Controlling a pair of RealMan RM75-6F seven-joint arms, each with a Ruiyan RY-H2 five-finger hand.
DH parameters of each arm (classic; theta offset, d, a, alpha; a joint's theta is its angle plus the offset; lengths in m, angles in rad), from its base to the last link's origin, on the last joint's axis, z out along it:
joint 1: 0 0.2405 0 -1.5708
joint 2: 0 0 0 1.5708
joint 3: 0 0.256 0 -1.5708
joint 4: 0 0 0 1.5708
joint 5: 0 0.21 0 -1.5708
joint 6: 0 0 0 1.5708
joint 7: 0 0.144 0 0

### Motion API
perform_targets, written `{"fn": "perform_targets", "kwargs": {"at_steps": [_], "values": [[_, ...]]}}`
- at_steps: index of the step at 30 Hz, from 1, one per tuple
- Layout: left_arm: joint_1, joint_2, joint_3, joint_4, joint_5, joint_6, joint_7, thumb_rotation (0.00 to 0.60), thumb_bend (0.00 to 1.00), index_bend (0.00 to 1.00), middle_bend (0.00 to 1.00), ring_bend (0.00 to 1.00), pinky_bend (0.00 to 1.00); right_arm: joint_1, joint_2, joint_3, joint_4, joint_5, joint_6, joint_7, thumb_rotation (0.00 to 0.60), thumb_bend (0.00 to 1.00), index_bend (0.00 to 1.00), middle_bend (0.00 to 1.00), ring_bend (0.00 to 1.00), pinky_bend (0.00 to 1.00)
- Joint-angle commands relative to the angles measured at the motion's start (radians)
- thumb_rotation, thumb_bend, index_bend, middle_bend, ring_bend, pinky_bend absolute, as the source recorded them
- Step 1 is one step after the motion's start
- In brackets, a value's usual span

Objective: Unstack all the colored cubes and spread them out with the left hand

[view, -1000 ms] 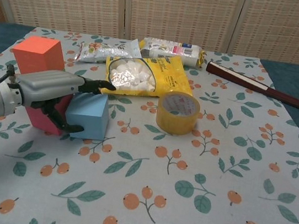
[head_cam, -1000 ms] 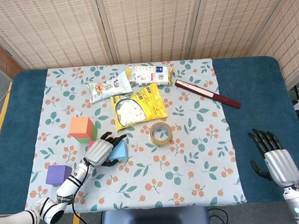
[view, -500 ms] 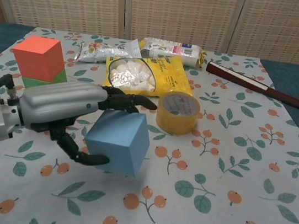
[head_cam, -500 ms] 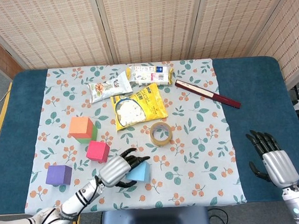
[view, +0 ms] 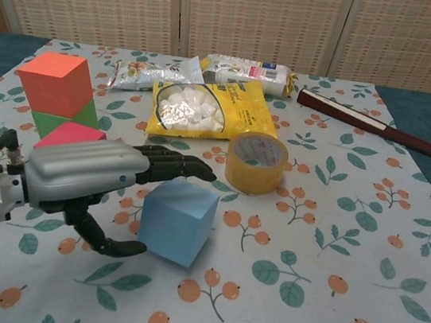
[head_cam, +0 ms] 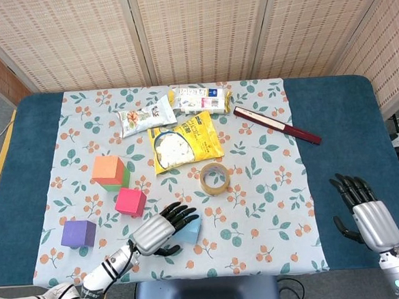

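Five colored cubes sit on the cloth: one orange cube (head_cam: pixel 108 169) stacked on one green cube (head_cam: pixel 112 186), one pink cube (head_cam: pixel 130 201), one purple cube (head_cam: pixel 78 234) and one blue cube (view: pixel 178 221). There are three snack bags (head_cam: pixel 184 142), one tape roll (head_cam: pixel 214 178) and one dark red folded fan (head_cam: pixel 276 125).

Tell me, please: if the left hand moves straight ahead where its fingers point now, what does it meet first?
Probably the blue cube, lying just under and ahead of the left hand. If the fingers pass above it, the tape roll seems next, though depth is unclear.
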State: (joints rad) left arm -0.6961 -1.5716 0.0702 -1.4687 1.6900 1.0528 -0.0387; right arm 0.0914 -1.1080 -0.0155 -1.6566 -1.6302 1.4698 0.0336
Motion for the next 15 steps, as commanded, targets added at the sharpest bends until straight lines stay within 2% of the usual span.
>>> {"fn": "perform_targets", "kwargs": {"at_steps": [1,3,7,11,15], "values": [[0.008,0.037,0.000,-0.030,0.012,0.032,-0.001,0.600,0.33,0.00,0.00,0.00,0.00,0.000,0.000,0.000,-0.001,0.001,-0.002,0.000,0.600,0.35,0.00,0.00,0.00,0.00],[0.018,0.060,-0.015,-0.032,0.029,0.079,0.028,0.600,0.33,0.00,0.00,0.00,0.00,0.000,0.002,-0.001,-0.002,0.001,-0.003,0.002,0.600,0.35,0.00,0.00,0.00,0.00],[0.039,0.154,-0.086,-0.032,0.001,0.164,0.102,0.600,0.32,0.00,0.00,0.00,0.00,-0.003,0.007,0.000,-0.005,-0.004,0.007,0.011,0.600,0.35,0.00,0.00,0.00,0.00],[0.036,0.238,-0.155,-0.023,-0.130,0.113,0.142,0.600,0.33,0.00,0.00,0.00,0.00,0.001,-0.003,-0.008,0.003,-0.016,-0.001,0.014,0.600,0.35,0.00,0.00,0.00,0.00],[0.016,0.259,-0.196,0.032,-0.217,0.048,0.138,0.600,0.35,0.00,0.00,0.00,0.00,0.000,0.000,-0.015,-0.001,-0.026,-0.001,0.011,0.600,0.35,0.00,0.00,0.00,0.00]]}}
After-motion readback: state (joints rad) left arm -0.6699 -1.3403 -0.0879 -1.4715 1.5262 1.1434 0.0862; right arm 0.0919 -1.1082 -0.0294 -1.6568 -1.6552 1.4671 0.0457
